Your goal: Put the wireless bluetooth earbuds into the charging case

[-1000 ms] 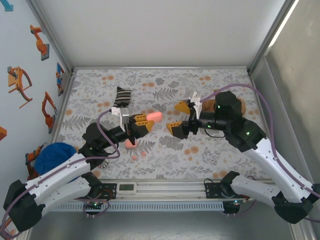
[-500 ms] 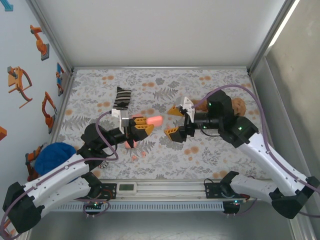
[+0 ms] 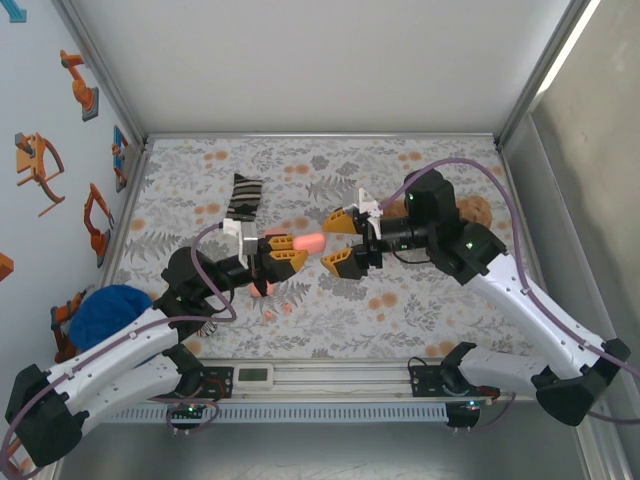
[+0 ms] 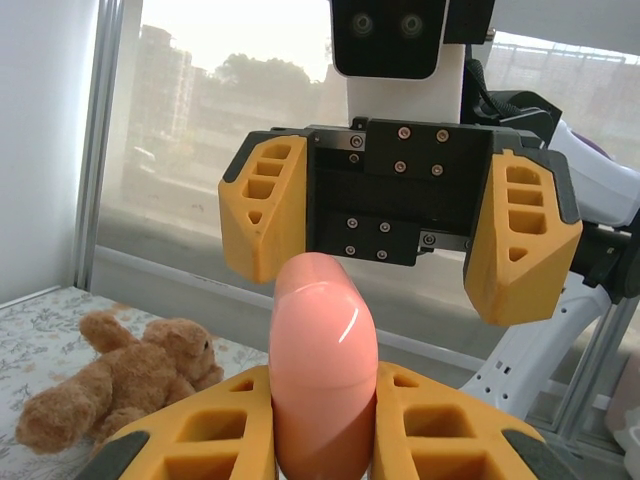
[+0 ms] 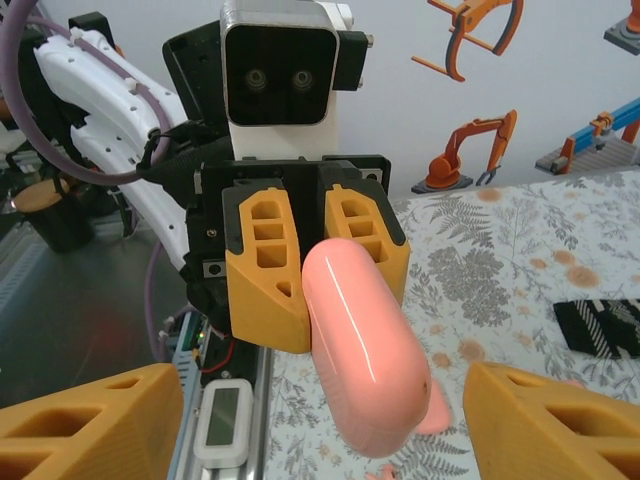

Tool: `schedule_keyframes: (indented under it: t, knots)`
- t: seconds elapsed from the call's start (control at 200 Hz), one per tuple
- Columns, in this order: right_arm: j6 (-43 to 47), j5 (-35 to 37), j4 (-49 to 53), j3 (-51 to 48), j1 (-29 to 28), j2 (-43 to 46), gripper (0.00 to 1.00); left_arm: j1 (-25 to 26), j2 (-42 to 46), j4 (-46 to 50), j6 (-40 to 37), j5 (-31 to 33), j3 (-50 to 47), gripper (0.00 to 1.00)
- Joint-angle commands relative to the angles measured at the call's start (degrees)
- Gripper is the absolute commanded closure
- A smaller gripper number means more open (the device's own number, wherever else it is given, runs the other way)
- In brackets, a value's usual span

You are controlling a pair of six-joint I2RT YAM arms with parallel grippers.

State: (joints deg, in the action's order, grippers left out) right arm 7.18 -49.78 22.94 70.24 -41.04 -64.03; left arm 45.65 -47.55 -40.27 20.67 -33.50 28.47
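My left gripper (image 3: 284, 252) is shut on a salmon-pink charging case (image 3: 308, 241), closed, and holds it above the floral cloth with its free end pointing right. In the left wrist view the case (image 4: 322, 350) stands between my yellow fingers (image 4: 190, 440). My right gripper (image 3: 338, 242) faces it, open, with one jaw on each side of the case's tip and not touching it. From the right wrist the case (image 5: 365, 350) juts toward the camera. Two tiny pink earbuds (image 3: 278, 310) lie on the cloth below the left gripper, beside another pink case (image 3: 261, 287).
A striped black-and-white sock (image 3: 243, 193) lies at the back left. A brown teddy bear (image 3: 478, 210) sits behind the right arm. A blue cloth bundle (image 3: 108, 312) rests by the left wall. A small white display (image 3: 255, 375) sits on the front rail.
My right gripper has moved left up to the case and its jaws have narrowed around the tip. The left gripper has held the case nearly still.
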Motion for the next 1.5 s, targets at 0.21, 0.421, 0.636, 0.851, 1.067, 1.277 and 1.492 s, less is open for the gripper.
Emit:
schedule_keyframes:
  t: [0.21,0.421,0.636,0.851,1.067,1.277,1.492]
  knots:
    - [-0.9,-1.9,-1.7,2.5,-0.2,-3.5,0.49,-0.4,-0.5,-2.5,-1.2,-1.1,1.6,1.0]
    - [-1.3,-2.9,-2.0,1.8,-0.2,-4.3,0.57,-0.3,-0.9,-2.9,-1.2,-1.1,1.7,1.0]
    - [-1.6,-3.1,-2.0,1.1,-0.2,-4.5,0.61,-0.4,-1.2,-3.7,-1.0,-1.2,1.7,1.0]
    - [-1.7,-3.3,-2.2,0.6,-0.3,-5.0,0.64,-0.3,-1.6,-4.4,-0.6,-1.3,1.8,1.0]
    - [-2.0,-3.8,-2.2,0.3,-0.2,-5.0,0.73,-0.4,-1.9,-4.6,-0.5,-1.3,1.8,1.0]
    - [-3.5,-2.5,-3.0,-0.3,-0.2,-4.3,0.78,-0.4,-2.7,-4.1,-0.4,0.4,1.6,0.99]
    - [-6.5,2.5,-3.2,-0.6,-0.2,-3.7,0.81,-0.4,-3.6,-3.4,0.0,5.3,0.9,0.76]
